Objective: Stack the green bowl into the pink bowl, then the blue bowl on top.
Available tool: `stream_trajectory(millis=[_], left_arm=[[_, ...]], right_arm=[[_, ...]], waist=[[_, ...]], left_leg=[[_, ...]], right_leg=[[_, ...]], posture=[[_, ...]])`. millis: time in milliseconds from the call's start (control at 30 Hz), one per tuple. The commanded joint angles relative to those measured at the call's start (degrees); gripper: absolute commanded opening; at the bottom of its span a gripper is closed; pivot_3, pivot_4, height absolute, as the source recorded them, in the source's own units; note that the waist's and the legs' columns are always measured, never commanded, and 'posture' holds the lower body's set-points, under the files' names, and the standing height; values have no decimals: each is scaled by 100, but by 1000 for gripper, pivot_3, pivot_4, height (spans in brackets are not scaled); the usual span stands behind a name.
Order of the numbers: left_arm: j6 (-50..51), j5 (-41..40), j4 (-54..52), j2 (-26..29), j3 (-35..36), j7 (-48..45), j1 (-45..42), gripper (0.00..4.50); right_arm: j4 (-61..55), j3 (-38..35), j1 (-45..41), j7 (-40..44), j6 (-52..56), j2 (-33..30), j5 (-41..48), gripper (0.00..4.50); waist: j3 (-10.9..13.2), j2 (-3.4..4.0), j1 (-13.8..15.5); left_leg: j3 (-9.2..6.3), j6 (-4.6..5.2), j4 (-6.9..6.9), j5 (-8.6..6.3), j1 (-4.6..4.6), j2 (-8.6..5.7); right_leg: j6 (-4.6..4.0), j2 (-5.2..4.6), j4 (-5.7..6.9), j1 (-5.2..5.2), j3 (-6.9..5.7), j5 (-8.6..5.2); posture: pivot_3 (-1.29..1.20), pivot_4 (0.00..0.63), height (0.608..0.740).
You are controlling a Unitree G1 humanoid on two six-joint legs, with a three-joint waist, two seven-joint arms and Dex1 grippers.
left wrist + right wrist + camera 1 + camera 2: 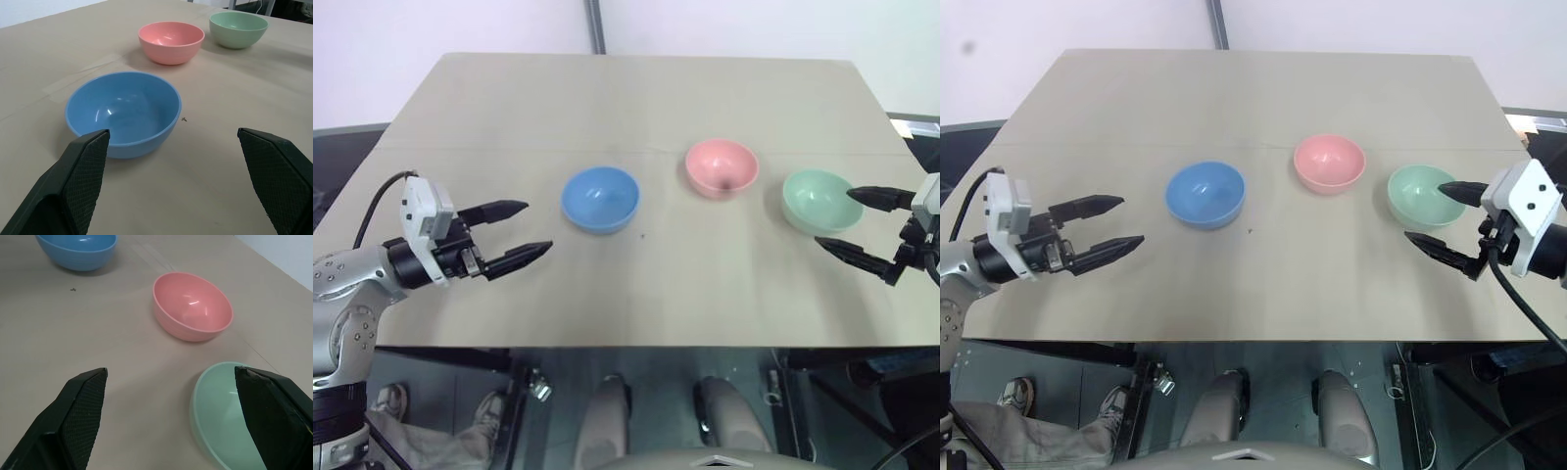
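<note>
Both grippers hover low over opposite sides of the tan surface (646,284), left gripper (519,233) and right gripper (1435,213) with fingers spread wide, holding nothing. One right finger overlaps the green bowl (815,201); the pink bowl (722,167) sits between it and the blue bowl (599,199), all apart. Beyond the surface's far edge stands a pale wall.

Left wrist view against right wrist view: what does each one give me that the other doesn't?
Left wrist view: the left gripper, jaws open, pointing at the whole blue bowl close in front, with the green bowl whole and farthest.

Right wrist view: the right gripper, jaws open, with the green bowl nearest, partly behind one finger, and the blue bowl cut off at the frame edge.

Both: the pink bowl in the middle, all three empty and apart on the tan table.
</note>
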Motion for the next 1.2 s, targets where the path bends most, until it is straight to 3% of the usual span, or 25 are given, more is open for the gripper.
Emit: stream_trajectory(millis=[33, 433, 733, 833, 967, 1200], left_arm=[[-33, -21, 10, 41, -83, -22, -309, 4406], [292, 21, -80, -198, -880, 144, -1131, 4406], [196, 916, -615, 58, -1262, 728, -1080, 4406], [301, 1074, -765, 206, -1417, 758, -1159, 4406], [361, 622, -777, 149, -1356, 327, -1183, 4406], [434, 118, -656, 178, -1197, -325, -1242, 4406]], right_arm=[[-254, -174, -15, -121, 60, -77, 98, 4500], [-616, 455, -147, -716, 8, 11, -154, 4500], [-541, 1527, -700, -1017, 25, -18, -659, 4500], [-84, 2299, -1316, -991, -309, 145, -1083, 4500], [1085, 3577, -2463, -1040, -909, 828, -2010, 4500], [3469, 4640, -3944, -837, -2041, 1910, -3049, 4500]], waist=[[0, 0, 0], [0, -2, -9], [1, -3, -7], [2, -3, -19], [1, -6, -67], [4, -3, -105]], left_leg=[[0, 0, 0, 0, 0, 0], [2, 1, -1, -1, 0, 2], [3, 1, 1, -1, -1, 2], [2, 1, 1, -1, 0, 2], [6, 1, 4, 0, 2, 3], [5, 1, -2, -1, -15, 3]], right_leg=[[0, 0, 0, 0, 0, 0], [-1, 3, -1, -1, 3, 3], [0, 2, -1, 0, 5, 2], [0, 2, -1, 0, 4, 2], [2, 3, 0, -2, 6, 2], [-23, 3, 4, -19, 4, 16]], posture=[[0, 150, 740], [0, 150, 740], [0, 150, 740], [0, 150, 740], [0, 150, 740], [0, 150, 740]])
